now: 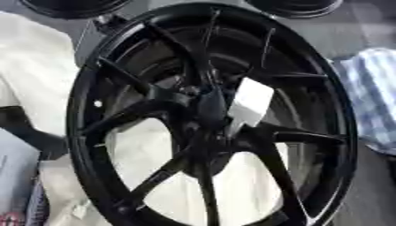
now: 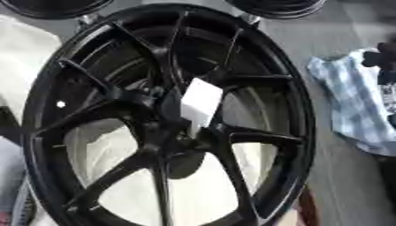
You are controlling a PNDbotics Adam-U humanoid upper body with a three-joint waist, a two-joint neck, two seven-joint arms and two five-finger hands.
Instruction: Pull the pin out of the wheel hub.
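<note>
- A black wheel hub [image 1: 209, 114] fills nearly the whole of both views. It stands tilted, with its rim running from the top edge down past the bottom edge, and its thin spokes spread outward from a dark centre.
- A white cloth [image 1: 31, 70] lies behind the wheel hub on its left and shows again through the gaps between the lower spokes.
- A grey surface [image 2: 340, 35] lies to the right of the wheel hub and runs up to the top right corner.
- A blue and white checked cloth [image 2: 352, 106] lies crumpled on that grey surface, right of the wheel hub and apart from its rim.
- Two more dark round things show above the wheel hub at the top edge, one at the left [image 1: 74, 6] and one at the right [image 2: 275, 6]; only their lower parts are seen.
- A white tag [image 2: 201, 101] sits at the wheel hub's centre, just above and right of where the spokes meet.
- A small dark shape [image 2: 384, 57] at the right edge, over the checked cloth, may be part of the right hand; whether its fingers are wide or closed cannot be told.
- The pin cannot be made out against the dark centre of the wheel hub.
- The left hand shows in neither view.
</note>
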